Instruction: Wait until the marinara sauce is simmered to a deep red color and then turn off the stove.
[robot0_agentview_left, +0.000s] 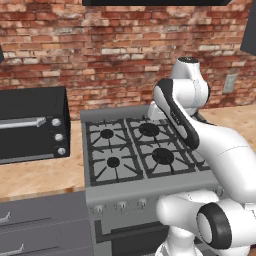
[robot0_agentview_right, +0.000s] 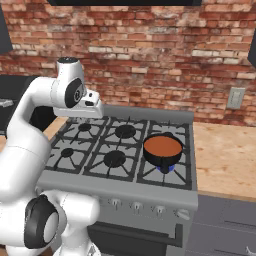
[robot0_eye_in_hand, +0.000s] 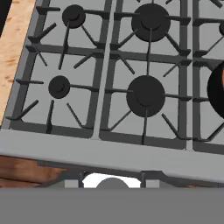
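The marinara sauce (robot0_agentview_right: 162, 145) lies as a round disc in a small black pan (robot0_agentview_right: 161, 156) on the stove's (robot0_agentview_right: 120, 187) front right burner, where a blue flame shows under the pan. Its colour reads orange-red rather than deep red, so the simmer looks unfinished. The sauce is liquid and would slop if the pan were nudged; the task asks for no handling of it.

The thing to take hold of is a knob (robot0_agentview_right: 159, 209) on the stove's front panel: small, rigid, round and probably smooth, so it likely calls for a pinch across its sides and a twist. Which knob feeds the lit burner cannot be told for certain.

The gripper (robot0_agentview_right: 95, 111) hangs high in front of the stove's front edge, near its middle, its fingers open and empty. Open room lies in front of the panel; the stove's front edge overhangs the knobs, and the wooden counter (robot0_agentview_right: 222, 162) flanks both sides.
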